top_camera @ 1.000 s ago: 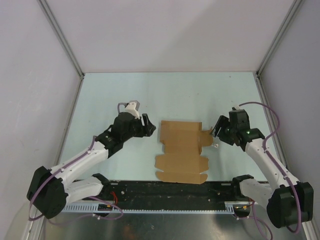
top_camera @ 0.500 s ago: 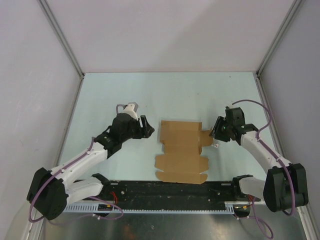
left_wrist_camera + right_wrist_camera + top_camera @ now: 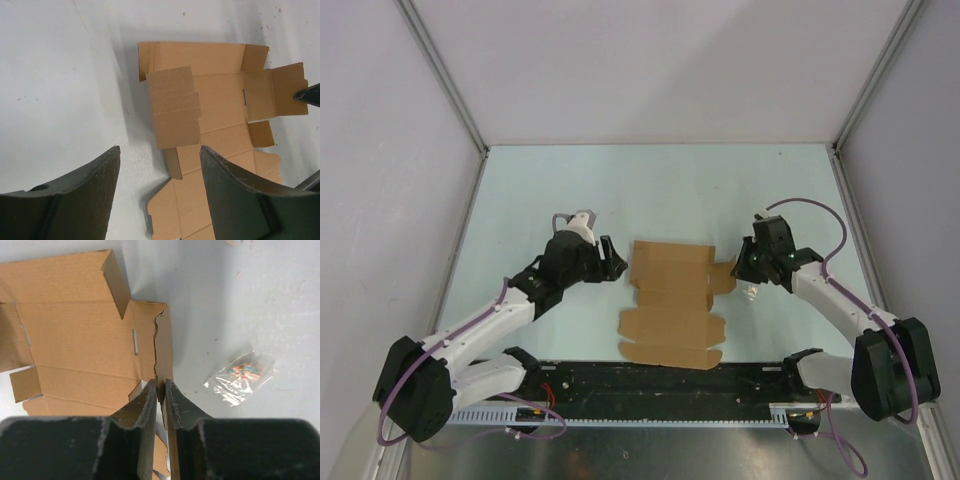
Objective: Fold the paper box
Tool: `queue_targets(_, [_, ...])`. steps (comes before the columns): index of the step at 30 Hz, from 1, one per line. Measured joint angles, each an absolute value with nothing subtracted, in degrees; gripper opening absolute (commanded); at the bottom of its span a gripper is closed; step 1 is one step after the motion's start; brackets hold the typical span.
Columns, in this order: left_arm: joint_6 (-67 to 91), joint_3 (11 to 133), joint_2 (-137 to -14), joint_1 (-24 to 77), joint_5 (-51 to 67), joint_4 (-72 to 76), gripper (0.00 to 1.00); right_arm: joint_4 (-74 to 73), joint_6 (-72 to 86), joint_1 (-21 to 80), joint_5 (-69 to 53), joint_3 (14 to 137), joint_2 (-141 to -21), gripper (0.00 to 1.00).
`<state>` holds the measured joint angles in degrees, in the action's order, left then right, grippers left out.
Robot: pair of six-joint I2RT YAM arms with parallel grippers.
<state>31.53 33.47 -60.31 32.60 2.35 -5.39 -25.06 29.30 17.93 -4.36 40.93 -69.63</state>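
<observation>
The paper box (image 3: 670, 300) is a flat brown die-cut sheet lying mid-table between the two arms. In the right wrist view the sheet (image 3: 75, 340) fills the left half. My right gripper (image 3: 160, 382) is shut on the raised edge of its right-hand flap. From above, that gripper (image 3: 740, 268) sits at the sheet's right side. My left gripper (image 3: 613, 258) hovers open just off the sheet's left edge, holding nothing. In the left wrist view the sheet (image 3: 215, 100) lies ahead of the open gripper (image 3: 160, 148), with one left-side flap lifted off it.
A small clear plastic scrap (image 3: 242, 377) (image 3: 752, 292) lies on the table right of the held flap, close to the right gripper. Grey walls enclose the table on three sides. A black rail (image 3: 660, 385) runs along the near edge between the arm bases.
The right gripper has shut on the box's right flap and moved left. The sheet has slid a little left and toward the near edge. The left gripper stays open, shifted slightly.
</observation>
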Motion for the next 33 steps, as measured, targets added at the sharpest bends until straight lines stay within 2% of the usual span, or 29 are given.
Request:
queue_targets(5, [31.51, 33.43, -60.34, 32.6, 2.17, -5.37, 0.7, -25.26, 31.0, 21.26, -3.18, 40.73, -66.74, 0.37])
queue_targets(6, [31.51, 33.43, -60.34, 32.6, 2.13, -5.37, 0.7, -25.32, 31.16, 21.37, -3.05, 40.73, -65.98, 0.45])
queue_targets(9, [31.48, 33.43, -60.34, 32.58, 1.89, -5.34, 0.7, -25.45, 31.18, 19.84, -3.14, 40.71, -62.26, 0.53])
queue_targets(15, [31.48, 33.26, -59.94, 32.45, 1.43, -5.34, 0.7, -25.19, 28.62, 12.8, -7.64, 43.59, -62.98, 0.54])
queue_targets(22, [31.51, 31.59, -55.29, 32.27, 1.15, -5.28, 0.69, -24.23, 24.03, 10.15, -16.05, 59.92, -81.08, 0.55])
queue_targets(33, [31.53, 29.67, -53.47, 32.14, 1.3, -5.48, 0.68, -25.56, 16.86, 5.43, -30.37, 74.54, -103.74, 0.54])
